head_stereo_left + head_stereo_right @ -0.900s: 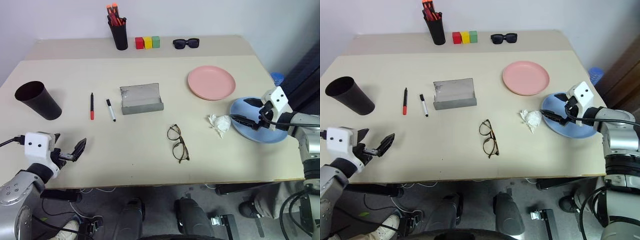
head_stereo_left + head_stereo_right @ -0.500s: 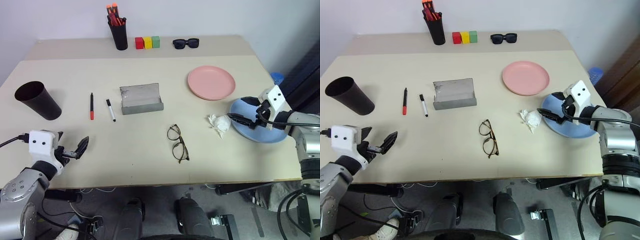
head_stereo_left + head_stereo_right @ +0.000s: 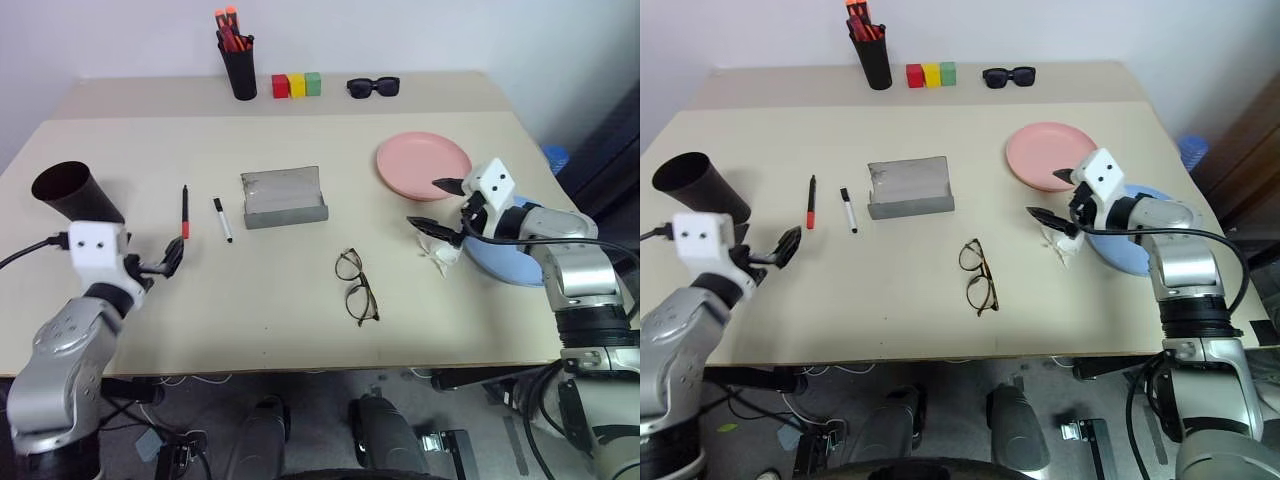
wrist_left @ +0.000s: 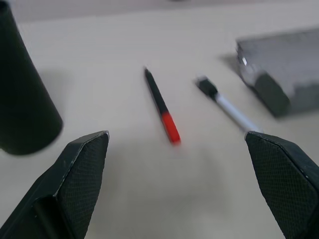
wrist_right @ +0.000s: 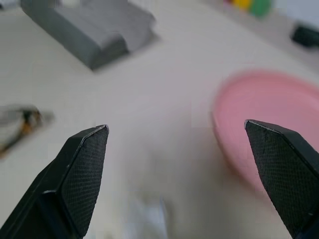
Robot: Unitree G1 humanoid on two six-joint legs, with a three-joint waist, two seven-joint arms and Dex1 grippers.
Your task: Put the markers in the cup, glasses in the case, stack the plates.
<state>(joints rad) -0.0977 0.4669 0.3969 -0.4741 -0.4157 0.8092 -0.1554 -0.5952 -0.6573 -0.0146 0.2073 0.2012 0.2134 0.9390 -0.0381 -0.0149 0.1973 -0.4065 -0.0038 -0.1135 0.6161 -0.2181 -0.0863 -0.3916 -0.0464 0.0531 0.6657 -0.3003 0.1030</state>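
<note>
Left gripper (image 3: 166,264) spread wide, lined up on the thin red marker with black end (image 3: 184,212) lying on the beige bench (image 3: 270,290) beside the dark tapered cup (image 3: 76,195). Best to pinch mid-barrel, crosswise. Right gripper (image 3: 436,205) also gaping, empty.

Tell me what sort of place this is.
Probably an office or lab test bench: a plain beige table against a bare wall, a pen holder of orange-red pens at its far edge, and loose cables on the floor beneath.
</note>
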